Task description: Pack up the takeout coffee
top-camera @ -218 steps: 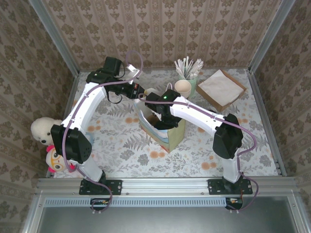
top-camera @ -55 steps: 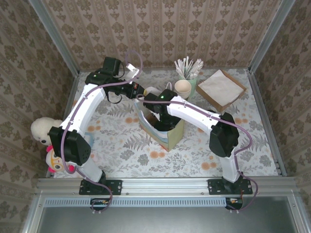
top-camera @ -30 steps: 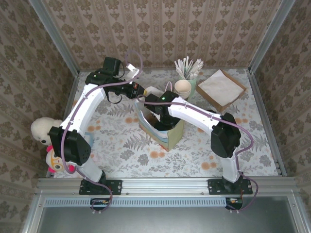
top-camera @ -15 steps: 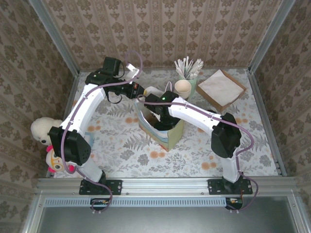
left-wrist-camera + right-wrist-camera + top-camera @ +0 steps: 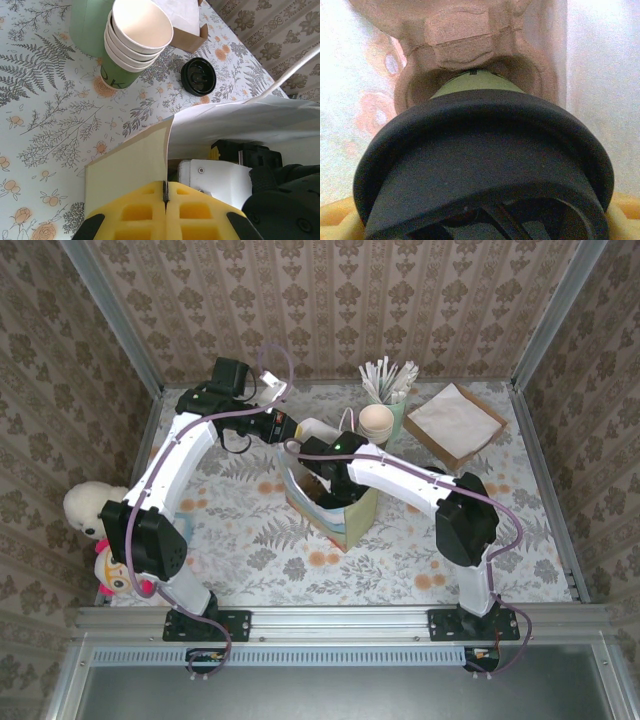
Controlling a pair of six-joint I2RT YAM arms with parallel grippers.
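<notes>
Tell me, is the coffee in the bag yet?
Almost. The left pincer pinches the edge of the bag, holding it open. The right pincer holds the lidded coffee cup down inside, right over a hole in the cardboard tray. Left to do: set it in, let go and pull out.

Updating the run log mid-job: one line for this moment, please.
left gripper: shut on bag rim | right gripper: shut on takeout coffee, inside bag, at pulp carrier well | cup not yet released
</notes>
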